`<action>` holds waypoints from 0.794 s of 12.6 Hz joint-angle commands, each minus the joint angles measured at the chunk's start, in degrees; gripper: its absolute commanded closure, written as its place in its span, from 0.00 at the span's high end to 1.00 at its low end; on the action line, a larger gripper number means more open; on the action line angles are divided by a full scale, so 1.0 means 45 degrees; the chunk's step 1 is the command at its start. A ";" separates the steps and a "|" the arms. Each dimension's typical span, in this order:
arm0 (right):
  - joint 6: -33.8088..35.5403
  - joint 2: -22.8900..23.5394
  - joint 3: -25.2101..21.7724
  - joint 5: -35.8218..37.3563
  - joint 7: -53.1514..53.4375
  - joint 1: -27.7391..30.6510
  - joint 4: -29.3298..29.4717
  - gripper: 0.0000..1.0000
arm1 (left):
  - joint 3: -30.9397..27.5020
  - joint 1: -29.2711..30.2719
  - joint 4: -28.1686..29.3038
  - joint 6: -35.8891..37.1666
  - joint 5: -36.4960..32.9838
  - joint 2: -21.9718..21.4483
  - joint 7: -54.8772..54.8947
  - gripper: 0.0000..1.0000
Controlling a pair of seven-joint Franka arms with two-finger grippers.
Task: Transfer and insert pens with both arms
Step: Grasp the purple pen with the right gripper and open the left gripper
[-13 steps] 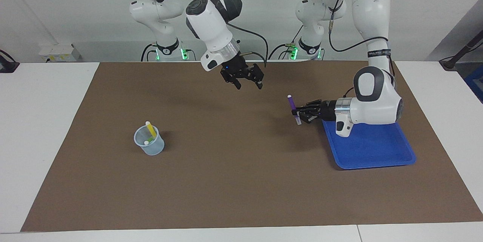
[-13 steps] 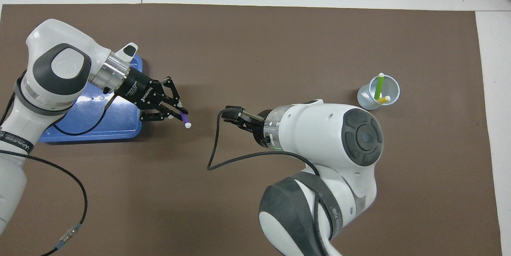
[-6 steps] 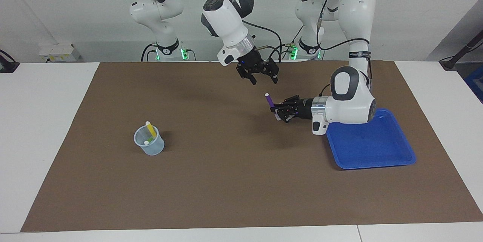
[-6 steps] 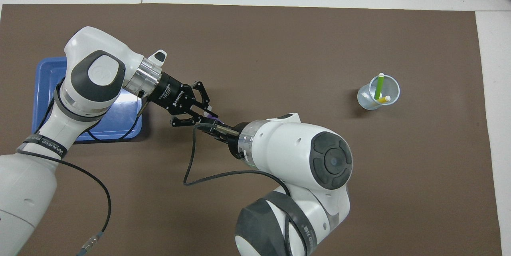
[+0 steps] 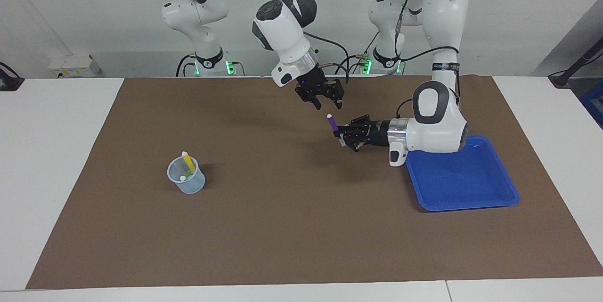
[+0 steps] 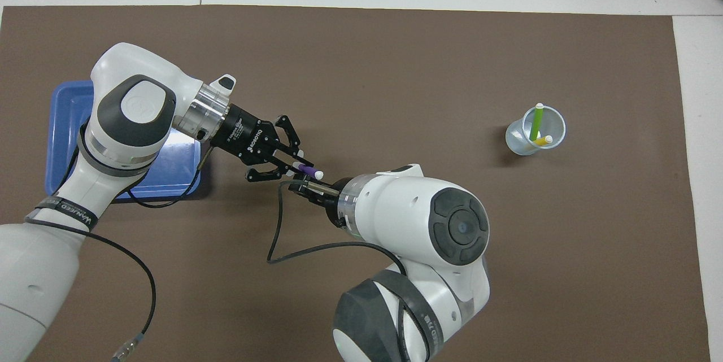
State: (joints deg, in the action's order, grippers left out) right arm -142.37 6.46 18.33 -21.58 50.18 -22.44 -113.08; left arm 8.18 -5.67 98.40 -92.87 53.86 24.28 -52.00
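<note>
Two pens, the green pen point(image 6: 535, 122) and the yellow pen point(image 5: 188, 162), are standing in your clear cup point(image 5: 186, 177) toward the right arm's end. Your left gripper point(image 5: 342, 136) is clamping the purple pen point(image 5: 332, 122) upright over the mat point(image 5: 282, 226). Your right gripper point(image 5: 329, 102) is hovering just above the pen's tip, fingers parted.

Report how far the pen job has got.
Done: the green pen and yellow pen stand in the clear plastic cup. In hand: the left claw holds the purple pen upright, just below the right claw. Left: hand it over, insert it. The blue tray shows no pens.
</note>
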 commanded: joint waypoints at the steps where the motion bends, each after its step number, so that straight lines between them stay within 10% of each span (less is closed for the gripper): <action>1: -0.0374 0.0145 -0.0068 0.0634 0.0002 0.0063 -0.0007 0.71 | -0.0178 -0.0166 0.0614 0.0344 0.0296 -0.0610 -0.0202 0.00; 10: -0.0394 0.0165 -0.0088 0.0753 -0.0154 0.0142 0.0052 0.42 | -0.0197 -0.0439 0.0732 0.0365 0.0296 -0.0728 -0.0202 0.00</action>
State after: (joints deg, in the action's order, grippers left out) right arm -142.87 6.72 17.51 -18.84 50.06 -22.15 -113.05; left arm 8.25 -6.92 99.58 -91.23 53.96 22.83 -52.32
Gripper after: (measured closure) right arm 0.533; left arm 0.833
